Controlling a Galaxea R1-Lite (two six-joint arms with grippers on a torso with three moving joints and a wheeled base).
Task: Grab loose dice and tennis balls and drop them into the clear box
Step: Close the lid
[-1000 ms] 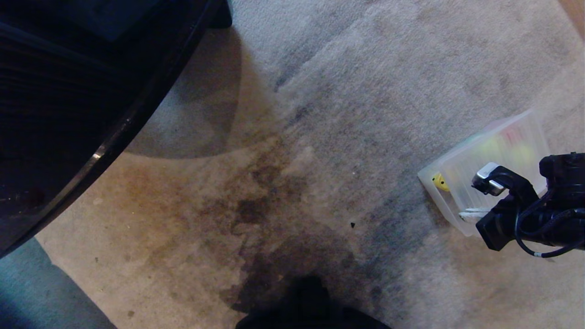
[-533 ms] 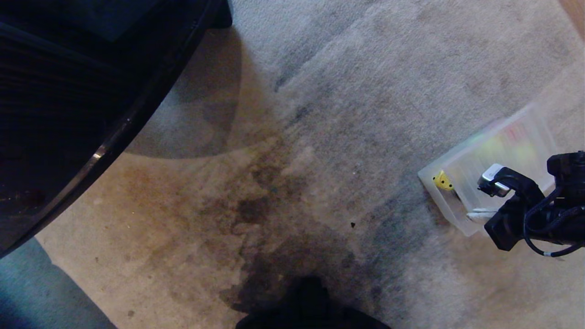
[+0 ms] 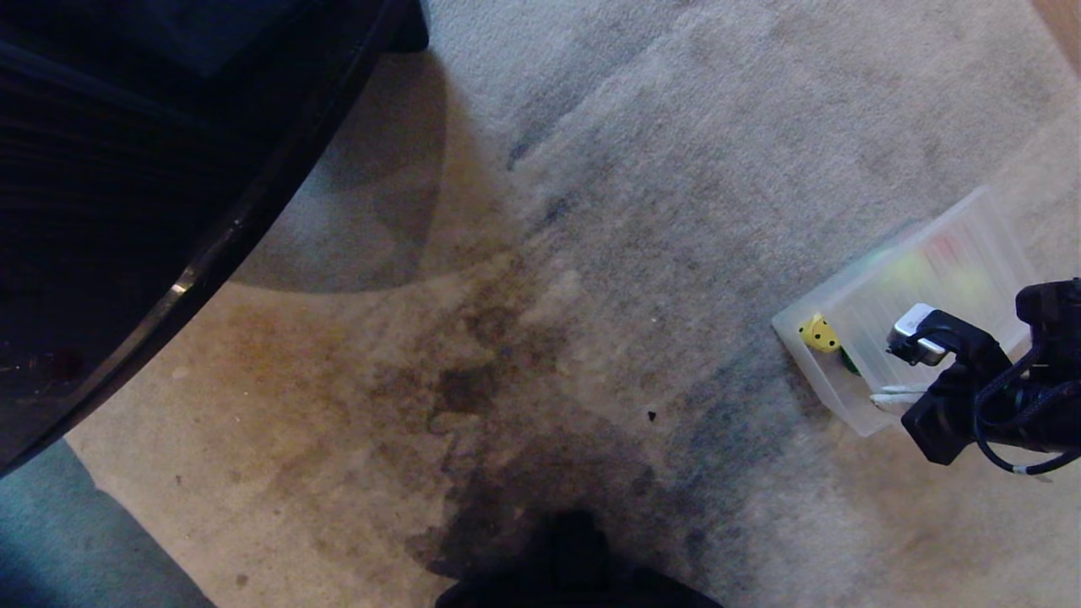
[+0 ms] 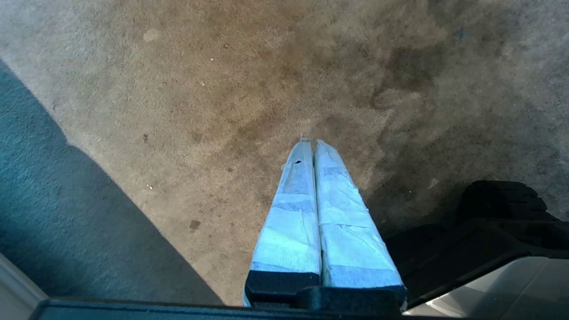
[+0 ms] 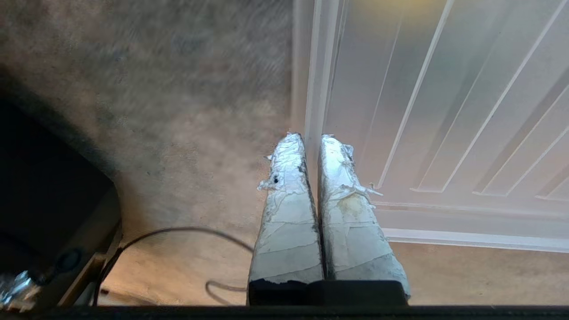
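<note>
The left hand (image 4: 314, 144) hangs over stained carpet (image 3: 540, 338), its fingers pressed together on nothing. Toward the right, the clear box (image 3: 853, 405) sits on the carpet under a ribbed lid (image 3: 929, 270). A yellow die (image 3: 819, 333) shows at its near-left corner, with blurred yellow-green and red shapes beneath the lid. The right hand (image 5: 311, 138), closed and empty, is poised at the lid's edge. It has drifted slightly right since a second ago, uncovering more of the die.

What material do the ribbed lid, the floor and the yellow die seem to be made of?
The ribbed lid: probably frosted translucent plastic, since colours show blurred through it. The floor: short-pile carpet, matte and stained. The yellow die: smooth and opaque, possibly plastic or foam; the look leaves it open.
</note>
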